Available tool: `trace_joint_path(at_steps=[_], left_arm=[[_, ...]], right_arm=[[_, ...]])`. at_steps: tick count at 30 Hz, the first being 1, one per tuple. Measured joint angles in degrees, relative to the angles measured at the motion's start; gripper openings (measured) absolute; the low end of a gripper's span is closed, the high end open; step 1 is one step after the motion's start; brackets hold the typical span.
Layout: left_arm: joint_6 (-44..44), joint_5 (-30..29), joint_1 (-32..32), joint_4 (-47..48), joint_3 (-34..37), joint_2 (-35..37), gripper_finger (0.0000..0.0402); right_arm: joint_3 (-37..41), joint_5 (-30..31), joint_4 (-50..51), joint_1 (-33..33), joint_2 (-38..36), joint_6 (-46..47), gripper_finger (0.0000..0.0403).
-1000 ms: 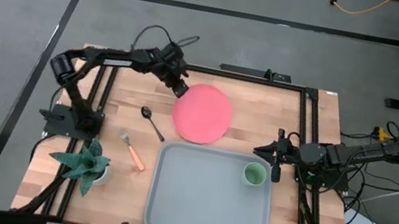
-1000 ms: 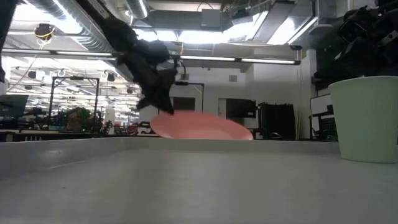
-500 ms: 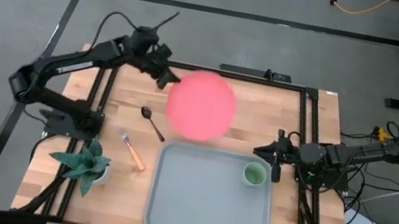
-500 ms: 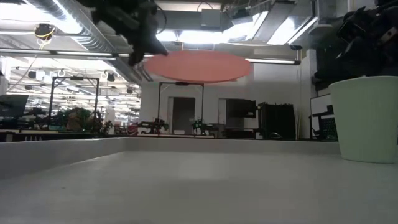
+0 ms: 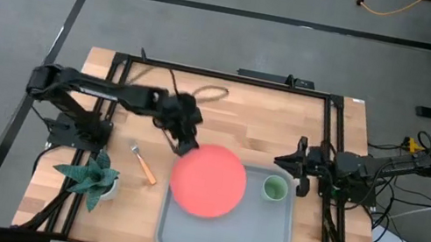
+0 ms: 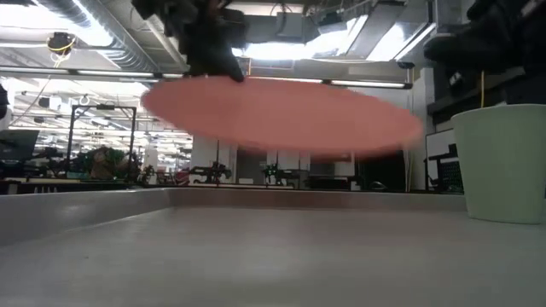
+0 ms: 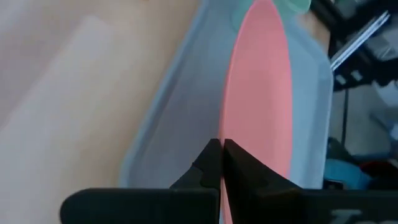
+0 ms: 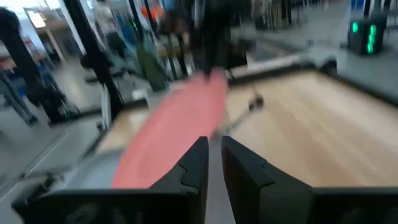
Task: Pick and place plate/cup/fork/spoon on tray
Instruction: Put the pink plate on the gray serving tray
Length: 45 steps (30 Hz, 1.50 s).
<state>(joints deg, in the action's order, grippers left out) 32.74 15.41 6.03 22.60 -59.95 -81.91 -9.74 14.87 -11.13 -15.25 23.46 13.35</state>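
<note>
The pink-red plate hangs in the air over the far-left part of the grey-blue tray; the low view shows it well above the tray floor, its right side slightly lower. My left gripper is shut on the plate's rim. The light-green cup stands in the tray's far right corner. The orange-handled fork lies on the wood left of the tray. The spoon shows partly; my left arm covers the rest. My right gripper is slightly open and empty at the table's right edge, beside the cup. My left gripper pinches the plate's rim at its far-left edge between its two fingers. It comes from the table's far left, slanting down. The plate is lifted clear, nearly level, stretching away from the fingers over the tray.
A green plant figure stands at the table's near left corner. A black frame runs along the table's edges. Bare wood lies in the far half of the table, beyond the tray.
My left gripper has lifted the plate off the far middle of the table, raised it high, then carried it toward the near edge and slightly right. The plate, first with an edge on the wood, now hangs clear above the tray's far-left part.
</note>
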Motion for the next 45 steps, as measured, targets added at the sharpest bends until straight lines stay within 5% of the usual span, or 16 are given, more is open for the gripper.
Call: trace_joint_path(at_steps=[4,9,15,45], left_arm=[[0.6,-1.1,-3.5,-6.4,0.0,-7.0,0.0000],[4.1,6.0,-4.7,-18.0,0.0,-15.4,0.0000],[4.6,7.7,-4.8,-20.8,0.0,-19.8,0.0000],[-1.5,3.9,-6.7,-31.3,0.0,-21.0,0.0023]], right_arm=[[0.0,0.0,-3.3,0.0,0.0,-1.9,0.0051],[0.0,-0.2,-3.3,0.0,0.0,-1.9,0.0051],[0.0,-1.9,-3.2,0.0,0.0,-2.1,0.0051],[0.0,-2.1,-3.2,0.0,0.0,-1.9,0.0051]])
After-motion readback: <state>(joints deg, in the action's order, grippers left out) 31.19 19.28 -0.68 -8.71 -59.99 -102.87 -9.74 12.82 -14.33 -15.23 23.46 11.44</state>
